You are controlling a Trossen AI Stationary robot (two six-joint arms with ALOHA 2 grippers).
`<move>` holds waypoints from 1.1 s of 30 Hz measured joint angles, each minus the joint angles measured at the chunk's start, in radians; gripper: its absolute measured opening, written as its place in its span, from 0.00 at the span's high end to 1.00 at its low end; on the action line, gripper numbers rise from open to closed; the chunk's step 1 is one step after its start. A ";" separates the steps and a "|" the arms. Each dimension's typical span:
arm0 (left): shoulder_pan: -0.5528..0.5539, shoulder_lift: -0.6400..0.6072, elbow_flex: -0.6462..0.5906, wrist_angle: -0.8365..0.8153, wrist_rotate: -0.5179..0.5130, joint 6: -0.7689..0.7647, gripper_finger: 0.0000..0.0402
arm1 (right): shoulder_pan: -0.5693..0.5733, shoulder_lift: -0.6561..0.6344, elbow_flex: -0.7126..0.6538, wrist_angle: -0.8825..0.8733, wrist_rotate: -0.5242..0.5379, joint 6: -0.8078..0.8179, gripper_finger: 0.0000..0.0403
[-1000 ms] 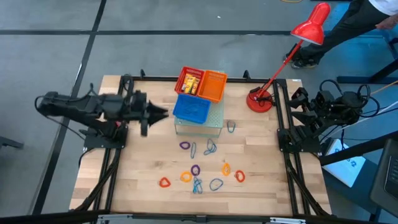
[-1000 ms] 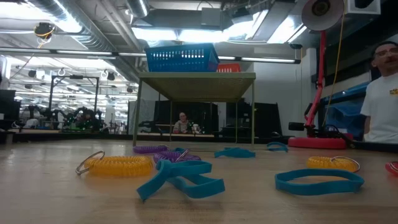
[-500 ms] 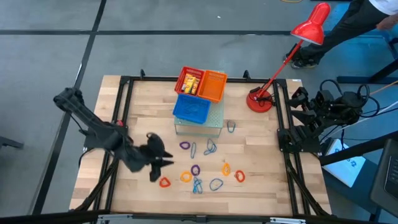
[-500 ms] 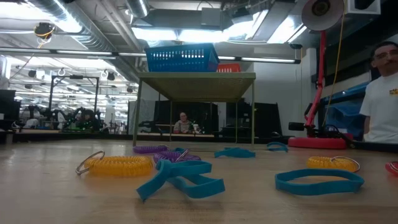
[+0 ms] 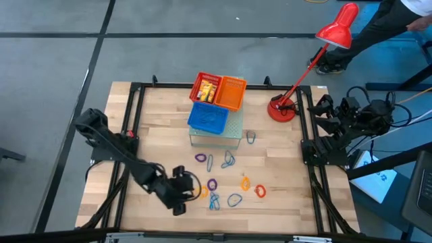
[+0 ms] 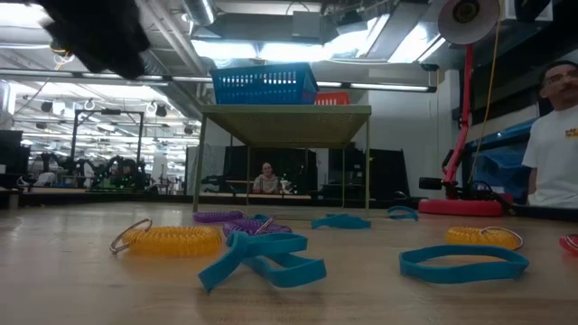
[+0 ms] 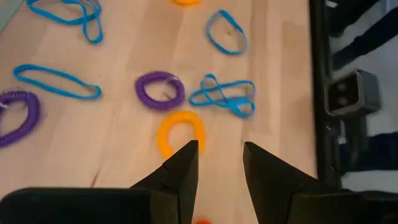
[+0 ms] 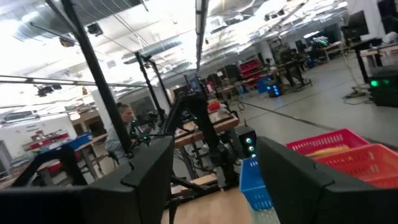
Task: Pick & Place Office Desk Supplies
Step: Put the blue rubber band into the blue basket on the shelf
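Two spread fingers of the left end effector (image 7: 219, 155) have swung down over the orange loop (image 7: 180, 132), now hovering; right end effector (image 8: 214, 180) gapes, parked at three o'clock.

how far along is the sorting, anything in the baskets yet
Done: only some yellow items lie in the red basket; the orange basket and blue basket look empty. In hand: nothing. The left gripper, jaws open, hovers low by an orange loop. The right gripper waits, open, at the table's edge. Left: about a dozen loops, such as a purple one, lie on the table.
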 joint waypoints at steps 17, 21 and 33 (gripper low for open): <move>0.234 0.364 0.427 -0.110 0.346 0.572 0.71 | 0.000 0.000 0.000 0.004 -0.009 0.023 0.43; 0.242 0.445 0.521 -0.217 0.356 0.590 0.71 | 0.000 0.000 0.000 0.004 -0.020 0.015 0.43; 0.151 0.494 0.583 -0.342 0.362 0.746 0.74 | 0.000 0.000 0.000 0.004 -0.057 -0.002 0.43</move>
